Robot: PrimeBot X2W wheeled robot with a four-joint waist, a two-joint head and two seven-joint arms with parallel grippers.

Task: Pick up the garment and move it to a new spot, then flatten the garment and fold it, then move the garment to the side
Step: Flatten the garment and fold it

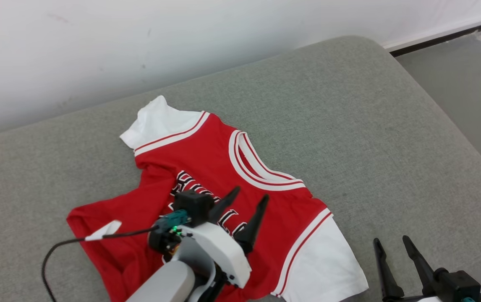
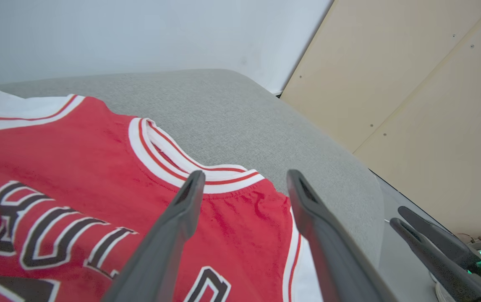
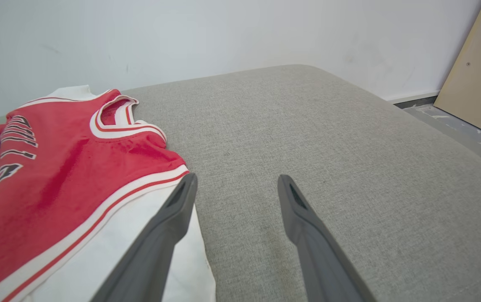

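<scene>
Fingers of left gripper stand apart and empty, hovering just over the red shirt, which lies front-up but rumpled under and ahead of them, probably placed here for smoothing before the fold. Right gripper is spread and empty too, with the white sleeve just to its left, looks ready to take that edge. Grey cushion runs on beyond both.

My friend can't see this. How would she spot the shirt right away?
Find the big grey cushion by the white wall. The garment lies on top, left of middle. It is bright red with white sleeves and black letters, amid plain grey.
</scene>
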